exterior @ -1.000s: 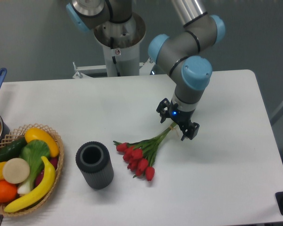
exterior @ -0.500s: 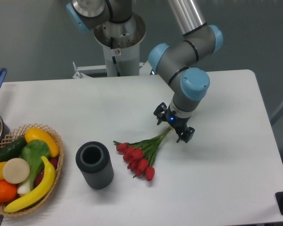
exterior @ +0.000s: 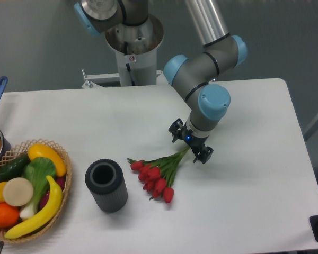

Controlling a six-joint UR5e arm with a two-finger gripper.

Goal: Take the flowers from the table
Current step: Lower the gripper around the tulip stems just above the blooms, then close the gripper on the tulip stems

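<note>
The pincer (exterior: 190, 146) straddles, jaws apart and holding nothing, the stem end of the flowers (exterior: 158, 172) lying on the counter (exterior: 254, 190), where closing off-centre could let the thin stems slip free.

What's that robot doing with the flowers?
The robot arm has its tool down over the stem end of the flowers, with a finger on each side of the stems. The red tulips lie flat on the table, not picked up yet. A dark cylinder and a fruit basket sit to the left.
</note>
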